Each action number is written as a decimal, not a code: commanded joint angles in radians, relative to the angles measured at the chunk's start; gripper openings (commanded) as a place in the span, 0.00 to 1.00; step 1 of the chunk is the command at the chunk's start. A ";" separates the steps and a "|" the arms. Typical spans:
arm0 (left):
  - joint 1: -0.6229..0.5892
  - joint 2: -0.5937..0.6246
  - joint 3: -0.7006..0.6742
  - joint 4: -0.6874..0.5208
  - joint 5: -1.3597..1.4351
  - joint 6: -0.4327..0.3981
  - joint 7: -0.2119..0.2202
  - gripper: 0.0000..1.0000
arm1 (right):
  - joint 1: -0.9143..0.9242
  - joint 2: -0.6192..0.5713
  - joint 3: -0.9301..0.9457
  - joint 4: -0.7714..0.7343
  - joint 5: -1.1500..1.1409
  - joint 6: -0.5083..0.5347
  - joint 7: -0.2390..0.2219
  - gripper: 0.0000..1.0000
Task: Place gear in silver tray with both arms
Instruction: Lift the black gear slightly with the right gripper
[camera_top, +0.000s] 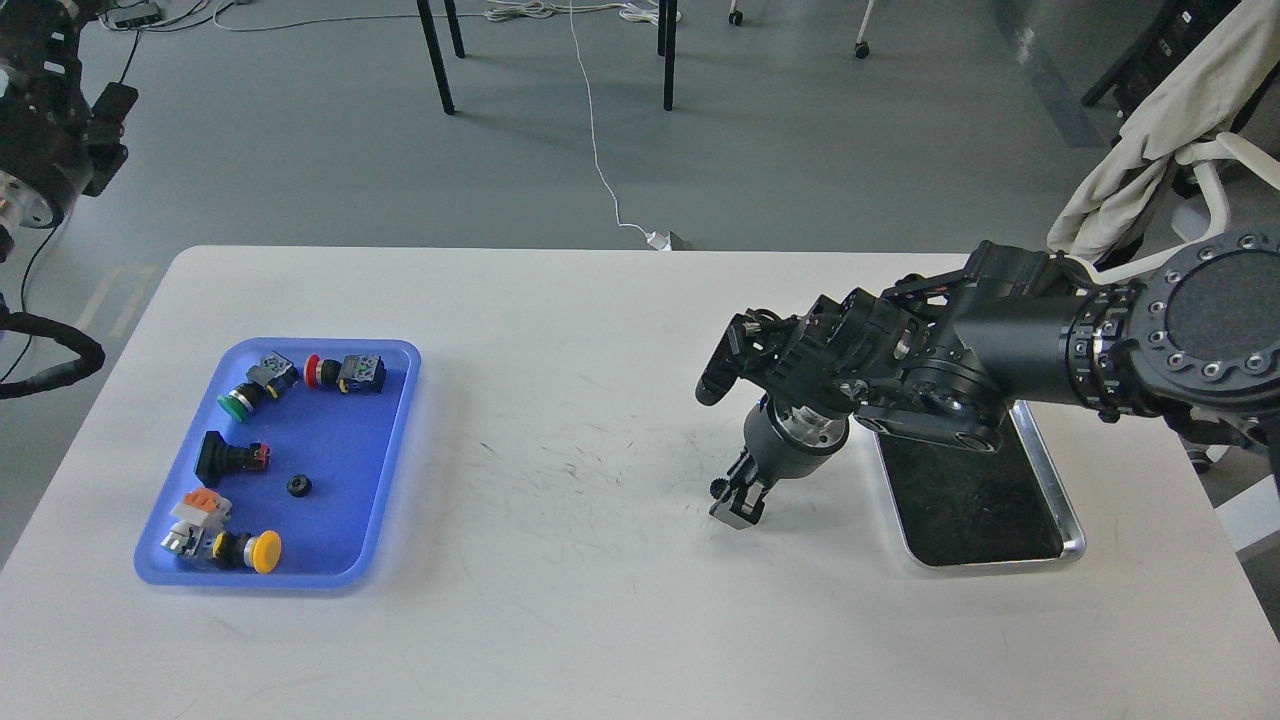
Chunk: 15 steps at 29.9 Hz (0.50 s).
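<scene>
My right gripper (735, 508) points down at the table's middle, just left of the silver tray (1070, 520). Its fingers stand close together, and a small black toothed gear (718, 488) shows at their left side, held just above the tabletop. The silver tray's dark bottom is bare, and my right forearm covers its far end. Another small black gear (298, 486) lies in the blue tray (395, 440) at the left. Of my left arm (45, 130) only thick joints and the gripper show at the top left edge. Its gripper points sideways.
The blue tray also holds several push-button switches with green, red, yellow and black heads. The white table's far edge runs behind both trays. A chair draped with cloth (1150, 120) stands at the far right, and a white cable (600, 170) lies on the floor.
</scene>
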 joint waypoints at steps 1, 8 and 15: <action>0.000 0.000 0.000 0.000 0.000 0.000 0.000 0.98 | -0.001 0.000 0.000 0.000 0.000 0.000 0.000 0.45; 0.000 0.000 0.000 0.000 0.000 0.000 0.000 0.98 | -0.001 0.000 -0.002 -0.008 -0.002 0.000 0.001 0.35; 0.000 0.000 0.000 0.000 0.000 0.000 0.000 0.98 | -0.010 0.000 -0.002 -0.022 -0.002 -0.002 0.001 0.29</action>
